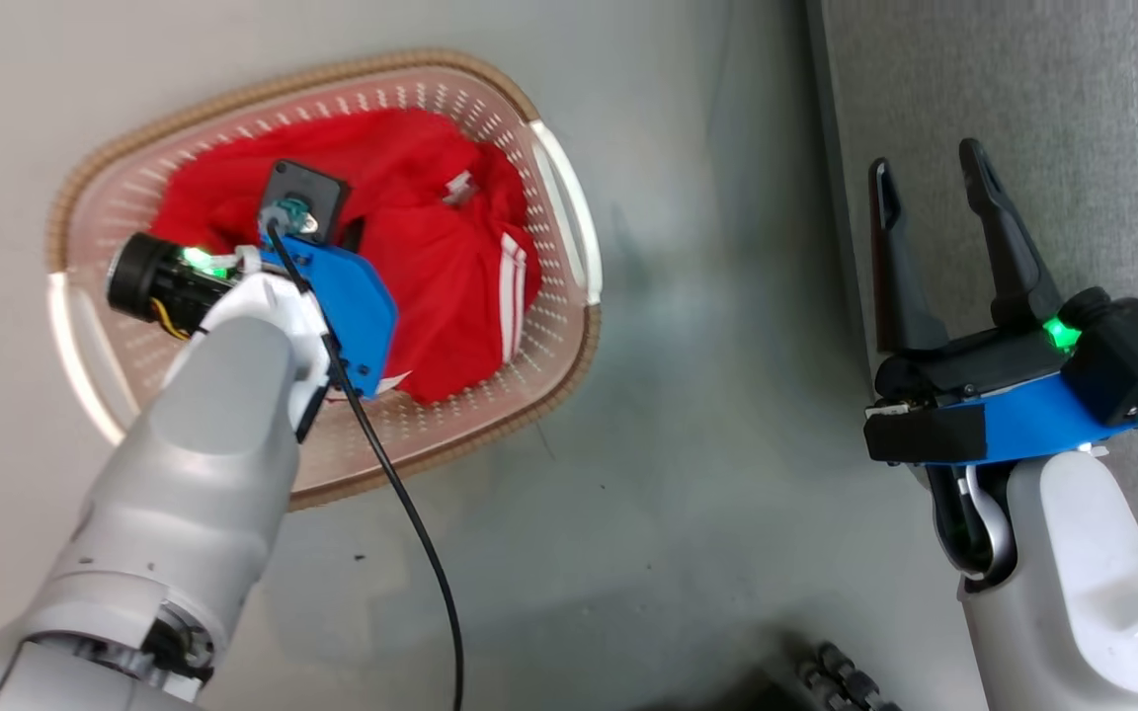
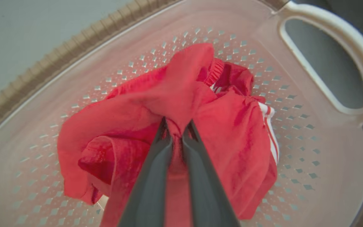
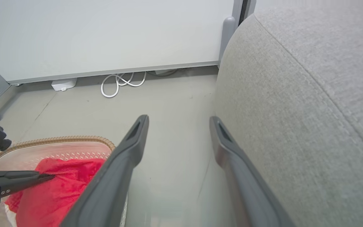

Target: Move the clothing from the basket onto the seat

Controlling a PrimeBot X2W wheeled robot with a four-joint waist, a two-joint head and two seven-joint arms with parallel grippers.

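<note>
The red clothing [image 1: 431,257] with white stripes lies bunched in the cream perforated basket [image 1: 554,326] on the floor. My left arm reaches down into the basket. In the left wrist view my left gripper [image 2: 176,126] is shut on a raised fold of the clothing [image 2: 238,135], above the basket's floor. The grey seat [image 1: 1073,99] is at the right. My right gripper [image 1: 925,158] stands open with nothing between its fingers, next to the seat's edge. The right wrist view shows the right gripper [image 3: 178,119] over bare floor beside the seat [image 3: 295,110], with the clothing [image 3: 58,189] and basket [image 3: 58,138] lower left.
Grey floor [image 1: 707,415] separates basket and seat. A black cable [image 1: 411,513] hangs from my left wrist across the basket's near rim. A coiled white cable [image 3: 118,83] and a white box [image 3: 63,84] lie by the far wall. A dark object [image 1: 826,681] sits at the bottom edge.
</note>
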